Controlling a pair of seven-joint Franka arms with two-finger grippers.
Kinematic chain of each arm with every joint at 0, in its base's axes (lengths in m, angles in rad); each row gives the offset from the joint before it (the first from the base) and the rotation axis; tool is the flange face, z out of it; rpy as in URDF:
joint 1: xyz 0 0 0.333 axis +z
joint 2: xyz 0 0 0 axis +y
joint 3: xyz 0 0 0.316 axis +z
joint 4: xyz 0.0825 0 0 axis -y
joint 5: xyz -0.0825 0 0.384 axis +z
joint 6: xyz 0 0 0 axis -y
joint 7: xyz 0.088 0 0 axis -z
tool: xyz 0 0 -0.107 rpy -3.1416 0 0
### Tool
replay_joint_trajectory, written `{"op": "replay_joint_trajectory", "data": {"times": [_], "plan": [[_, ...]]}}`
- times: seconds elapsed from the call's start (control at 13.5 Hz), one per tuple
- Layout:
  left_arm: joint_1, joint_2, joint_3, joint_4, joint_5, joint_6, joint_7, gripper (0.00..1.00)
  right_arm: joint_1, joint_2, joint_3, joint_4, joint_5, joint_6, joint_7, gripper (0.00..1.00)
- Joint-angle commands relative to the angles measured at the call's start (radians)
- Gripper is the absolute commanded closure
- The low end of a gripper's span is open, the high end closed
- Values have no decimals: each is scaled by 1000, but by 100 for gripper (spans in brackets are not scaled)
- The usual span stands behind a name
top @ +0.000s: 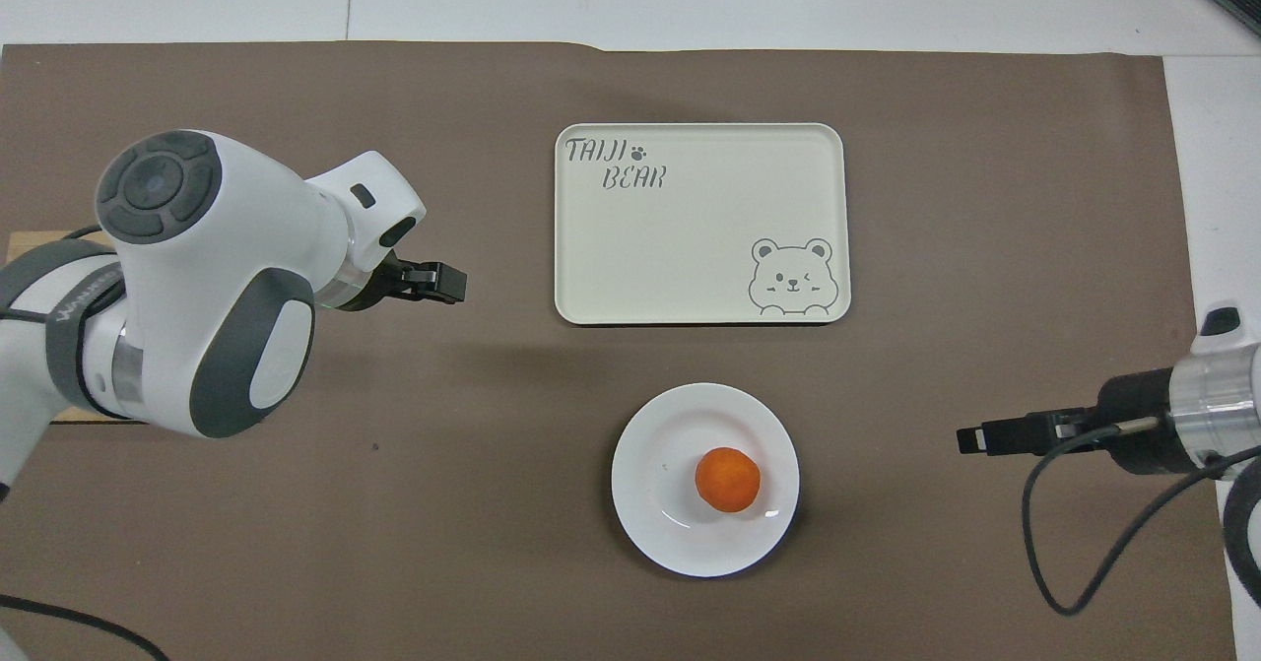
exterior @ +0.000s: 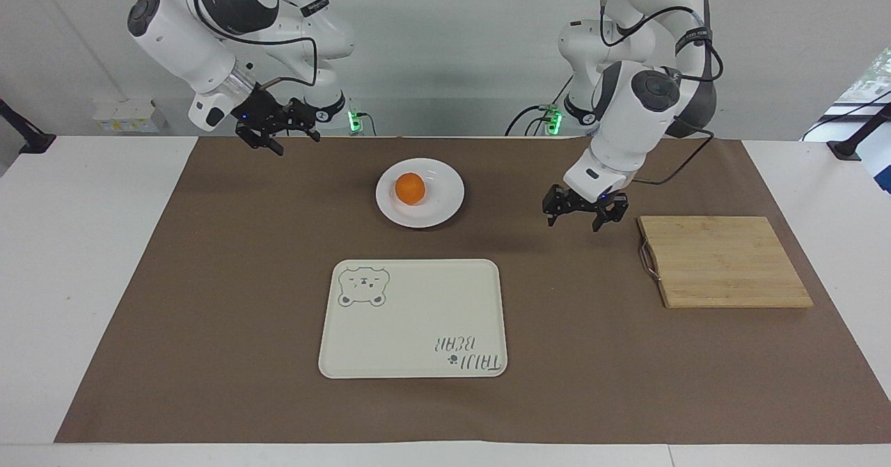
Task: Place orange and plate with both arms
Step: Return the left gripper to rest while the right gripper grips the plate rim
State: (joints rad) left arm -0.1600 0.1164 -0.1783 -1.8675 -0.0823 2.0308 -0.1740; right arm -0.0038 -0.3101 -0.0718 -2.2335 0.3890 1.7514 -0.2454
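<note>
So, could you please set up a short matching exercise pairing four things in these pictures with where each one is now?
Things:
1. orange
2. left end effector
3. tray
4. cutting board

Places:
A. at the left arm's end of the table
B. on the plate
C. farther from the robots than the plate
D. over the brown mat, between plate and cutting board

Pairs: 1-B, 2-D, 3-C, 4-A
</note>
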Motion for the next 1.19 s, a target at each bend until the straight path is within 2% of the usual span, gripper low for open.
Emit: {"op": "replay_joint_trajectory", "data": {"times": [0.0,0.22,0.44,0.52,0.67,0.89,1.11], "plan": [[51,0,0,22,19,0,2,0,-2,-18,-2,-93,60,62,-101,0],[80,-21,8,45,30,-35,-1,0,27,-1,1,-204,116,167,-180,0],[106,-57,19,91,42,-113,1,0,71,3,3,-251,149,217,-178,0],[105,-55,19,118,85,-150,1,0,91,14,1,-261,163,236,-180,0],[103,-57,14,169,147,-220,4,0,126,69,3,-293,230,322,-210,0],[105,-66,20,218,153,-308,59,0,226,115,3,-346,339,448,-216,0],[105,-106,48,229,150,-346,166,0,269,157,1,-388,408,531,-276,0]]}}
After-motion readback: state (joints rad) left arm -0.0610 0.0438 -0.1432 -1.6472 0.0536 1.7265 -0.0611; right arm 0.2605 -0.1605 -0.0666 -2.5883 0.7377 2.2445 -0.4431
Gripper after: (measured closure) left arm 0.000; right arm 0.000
